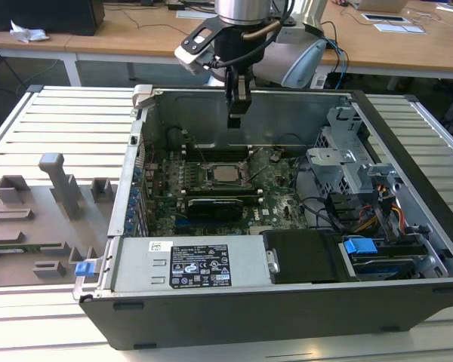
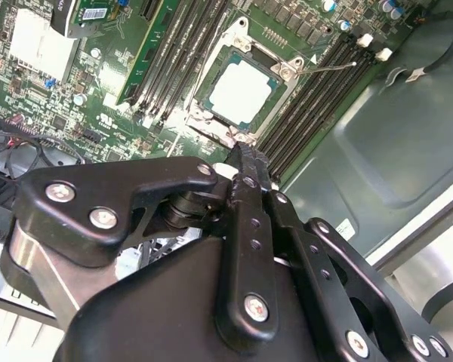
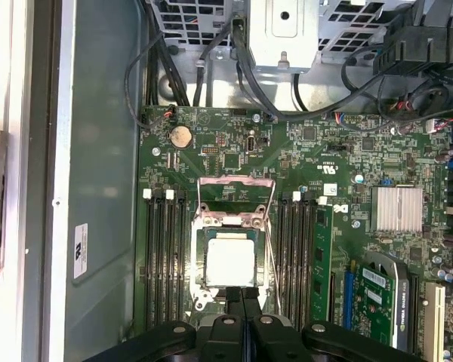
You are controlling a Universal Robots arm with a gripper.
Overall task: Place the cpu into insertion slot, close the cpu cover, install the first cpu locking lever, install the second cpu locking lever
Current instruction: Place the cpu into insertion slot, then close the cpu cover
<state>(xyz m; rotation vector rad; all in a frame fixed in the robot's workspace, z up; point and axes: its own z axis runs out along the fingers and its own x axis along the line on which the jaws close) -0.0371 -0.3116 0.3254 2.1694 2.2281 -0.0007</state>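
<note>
CPU [image 3: 230,260] sits in insertion slot [image 3: 198,260], cpu cover [image 3: 234,219] up. Gripper [image 3: 241,298] hovers above, fingers pressed together, empty. Prob cover-closing step; needs push on frame.

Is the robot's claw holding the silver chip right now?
No: in the exterior view the cpu lies in the insertion slot, well below the gripper.
</note>
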